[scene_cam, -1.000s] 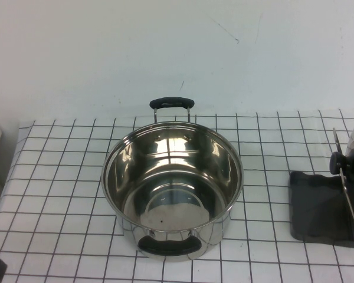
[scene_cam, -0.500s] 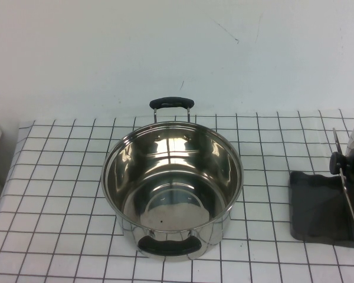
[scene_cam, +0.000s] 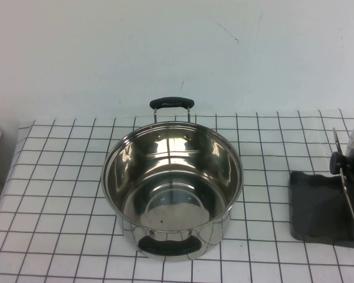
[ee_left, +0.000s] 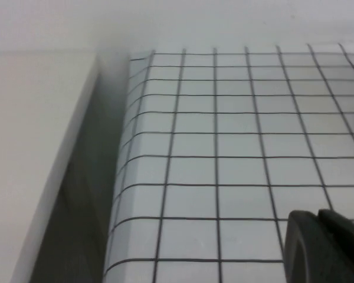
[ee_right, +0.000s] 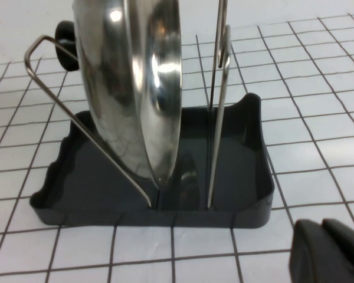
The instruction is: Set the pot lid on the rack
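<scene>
The shiny steel pot lid (ee_right: 135, 88) stands on edge in the rack (ee_right: 248, 194), leaning between its upright wire rods (ee_right: 215, 118), with its black knob poking out past the left rod. In the high view the lid (scene_cam: 345, 162) and the dark grey rack (scene_cam: 318, 206) are at the table's right edge, partly cut off. My right gripper (ee_right: 323, 227) is shut and empty, low over the table just in front of the rack, clear of it. My left gripper (ee_left: 317, 219) is shut and empty over the table's left part. Neither gripper shows in the high view.
A deep steel pot (scene_cam: 171, 188) with two black handles stands open in the middle of the checked tablecloth. A white ledge (ee_left: 41, 147) runs beside the table's left edge, with a gap between. A white wall stands behind.
The dark left gripper at the bottom left corner of the high view one second ago has moved out of that view. The lid, rack and pot have not moved.
</scene>
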